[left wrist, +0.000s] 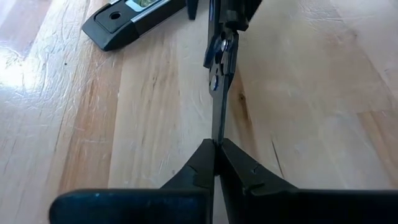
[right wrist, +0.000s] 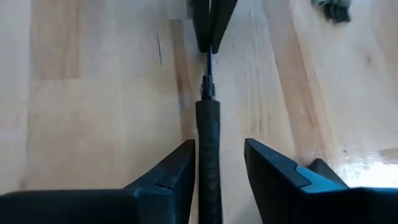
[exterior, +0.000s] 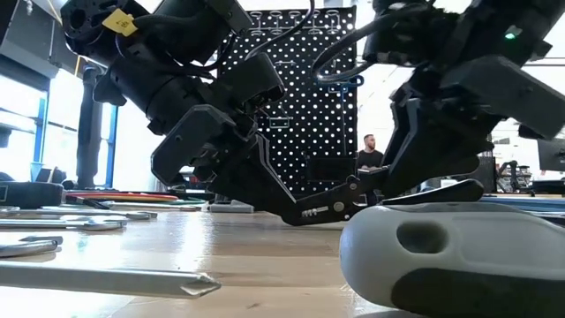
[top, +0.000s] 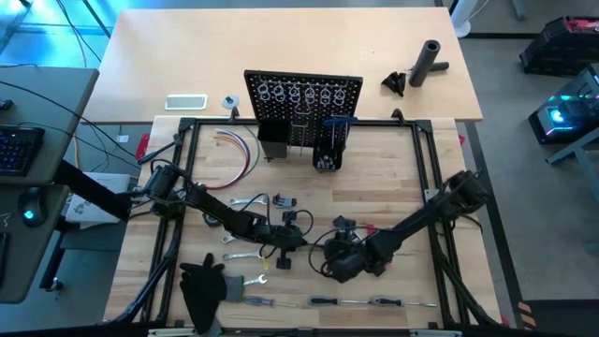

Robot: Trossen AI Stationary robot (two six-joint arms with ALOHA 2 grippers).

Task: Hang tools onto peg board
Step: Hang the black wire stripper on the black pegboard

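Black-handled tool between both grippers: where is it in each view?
High: black-handled tool lower centre, between the arms.
Low: mid-frame, slanted.
Left wrist: centre, metal end pinched by left gripper.
Right wrist: centre, handle between the open right gripper's fingers.
Shared landmark: the left gripper's pinch on its tip.

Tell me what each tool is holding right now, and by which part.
The left tool is shut on the thin metal tip of a black-handled hand tool. The right tool straddles its black handle, fingers apart, not gripping.
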